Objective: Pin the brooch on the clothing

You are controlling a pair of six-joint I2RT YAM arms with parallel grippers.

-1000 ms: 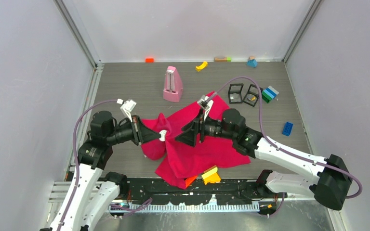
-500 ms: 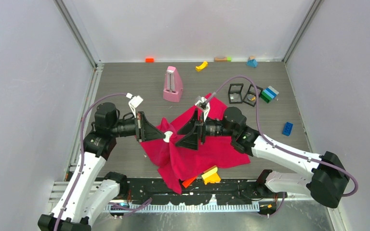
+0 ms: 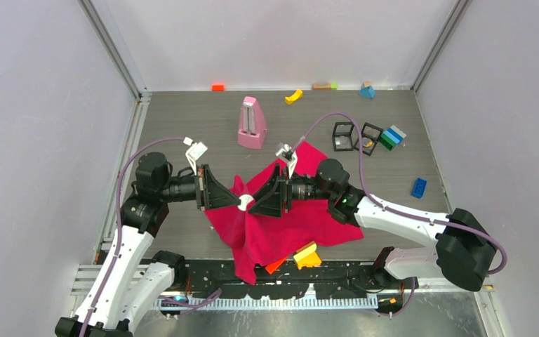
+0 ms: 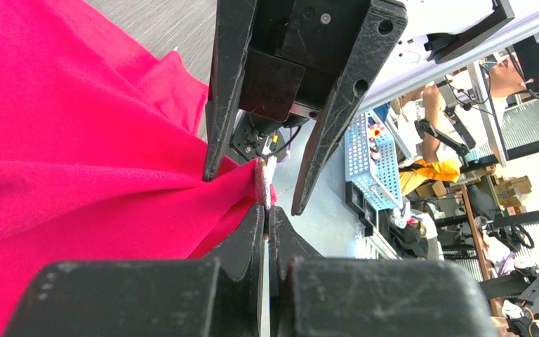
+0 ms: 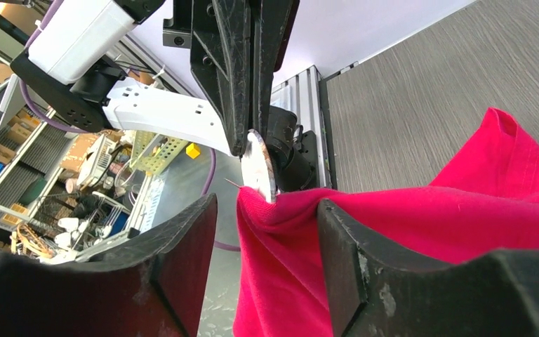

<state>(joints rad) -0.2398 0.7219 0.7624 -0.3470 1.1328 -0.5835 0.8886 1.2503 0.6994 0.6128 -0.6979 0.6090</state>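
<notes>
The crimson-pink T-shirt [image 3: 291, 225] lies crumpled mid-table, with one fold lifted between the arms. My left gripper [image 3: 241, 202] is shut on the small white round brooch [image 3: 246, 203]. In the left wrist view my gripper [image 4: 267, 210] pinches the brooch [image 4: 260, 179] edge-on against the shirt fold [image 4: 77, 175]. My right gripper [image 3: 258, 200] is open, its jaws either side of the lifted fold. In the right wrist view the fold [image 5: 288, 232] sits between my open gripper [image 5: 267, 207] jaws, the brooch [image 5: 260, 168] presses on it, and a thin pin tip [image 5: 231, 184] pokes out.
A pink metronome [image 3: 253, 123] stands behind the shirt. Two black wire cubes [image 3: 354, 137] and a striped block [image 3: 393, 137] sit at the back right, a blue brick [image 3: 419, 187] at the right. Yellow [image 3: 307, 256] and orange [image 3: 276, 265] blocks lie at the front edge.
The two grippers have closed in on each other: the left one moved right with the brooch, the right one moved left around the fold. The shirt lies much as before.
</notes>
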